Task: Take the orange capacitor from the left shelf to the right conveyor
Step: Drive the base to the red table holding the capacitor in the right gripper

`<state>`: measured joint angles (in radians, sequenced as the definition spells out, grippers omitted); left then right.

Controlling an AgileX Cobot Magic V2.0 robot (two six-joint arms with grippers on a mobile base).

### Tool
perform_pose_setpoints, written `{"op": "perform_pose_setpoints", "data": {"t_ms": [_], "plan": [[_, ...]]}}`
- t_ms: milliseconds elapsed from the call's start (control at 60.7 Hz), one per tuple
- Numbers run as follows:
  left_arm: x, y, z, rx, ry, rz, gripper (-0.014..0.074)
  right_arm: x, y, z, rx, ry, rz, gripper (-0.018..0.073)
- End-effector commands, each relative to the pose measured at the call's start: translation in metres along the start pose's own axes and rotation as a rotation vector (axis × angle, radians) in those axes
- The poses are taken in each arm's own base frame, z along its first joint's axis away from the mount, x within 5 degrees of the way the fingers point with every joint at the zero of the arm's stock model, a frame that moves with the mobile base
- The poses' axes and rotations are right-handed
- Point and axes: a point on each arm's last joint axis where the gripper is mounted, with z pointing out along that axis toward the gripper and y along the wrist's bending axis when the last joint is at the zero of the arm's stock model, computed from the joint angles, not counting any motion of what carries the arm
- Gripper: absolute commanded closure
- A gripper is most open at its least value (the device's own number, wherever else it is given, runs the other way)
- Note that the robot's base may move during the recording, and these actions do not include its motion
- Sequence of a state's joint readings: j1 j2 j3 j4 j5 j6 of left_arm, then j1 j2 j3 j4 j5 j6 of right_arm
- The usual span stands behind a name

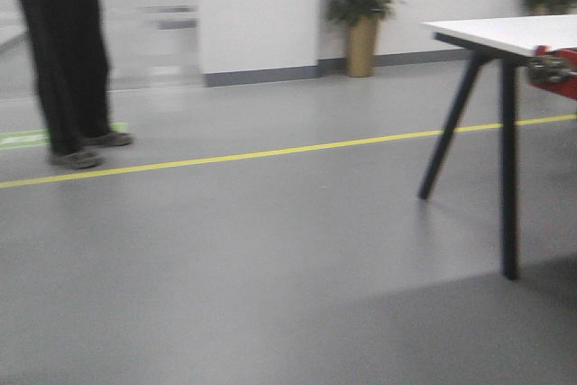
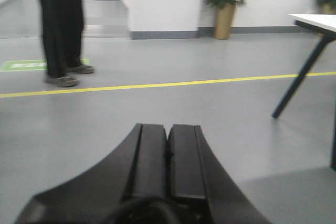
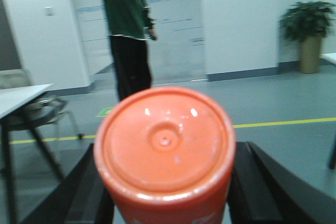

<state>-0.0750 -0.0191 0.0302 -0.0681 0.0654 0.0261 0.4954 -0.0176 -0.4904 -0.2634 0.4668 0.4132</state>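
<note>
Orange capacitor [image 3: 165, 145] is clamped between the jaws of the right gripper [image 3: 167, 190], flat top toward the wrist view, long axis running away from it. Left gripper [image 2: 168, 148] is pressed closed on nothing; the transfer falls to the right gripper

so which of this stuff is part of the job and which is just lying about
Job: orange capacitor, clamped in the right gripper; left gripper, shut and empty. No shelf in view, and only the red end of the conveyor.
Just around: standing person, potted plant, white table, yellow floor line.
</note>
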Motion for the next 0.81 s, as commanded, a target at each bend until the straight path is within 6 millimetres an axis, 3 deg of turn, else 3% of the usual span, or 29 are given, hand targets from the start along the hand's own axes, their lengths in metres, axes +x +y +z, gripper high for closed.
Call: {"op": "perform_pose_setpoints", "data": {"t_ms": [0,791], "plan": [[0.0004,0.0002,0.0001,0.003,-0.068,-0.007,0.0722,-0.0159,0.0042,-0.0016,-0.033,-0.103,-0.02,0.051],[0.0005,0.0002,0.0002,0.003,-0.066,-0.007,0.0722,-0.0159,0.0042,-0.0016,-0.033,-0.102,-0.02,0.051]]}}
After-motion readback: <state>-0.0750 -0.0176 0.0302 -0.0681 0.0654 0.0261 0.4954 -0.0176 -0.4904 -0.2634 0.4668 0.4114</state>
